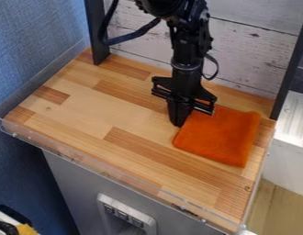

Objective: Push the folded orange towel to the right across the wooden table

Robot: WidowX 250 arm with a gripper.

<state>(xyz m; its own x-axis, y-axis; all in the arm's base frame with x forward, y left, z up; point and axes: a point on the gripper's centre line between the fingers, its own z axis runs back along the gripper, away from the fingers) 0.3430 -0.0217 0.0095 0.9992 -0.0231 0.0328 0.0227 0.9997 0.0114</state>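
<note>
The black gripper (180,120) hangs down over the middle-right of the wooden surface, its tip at the upper left edge of an orange cloth (220,137). The cloth is folded into a rough square and lies flat on the right part of the surface. Its upper left corner is partly hidden behind the gripper. Whether the gripper touches the cloth or has hold of its edge, I cannot tell.
The wooden tabletop (117,108) has a clear raised rim (105,171) along its front. White wooden boards (246,55) stand behind it, between two black posts. A blue wall rises at the left, and a white ribbed unit (295,119) stands at the right.
</note>
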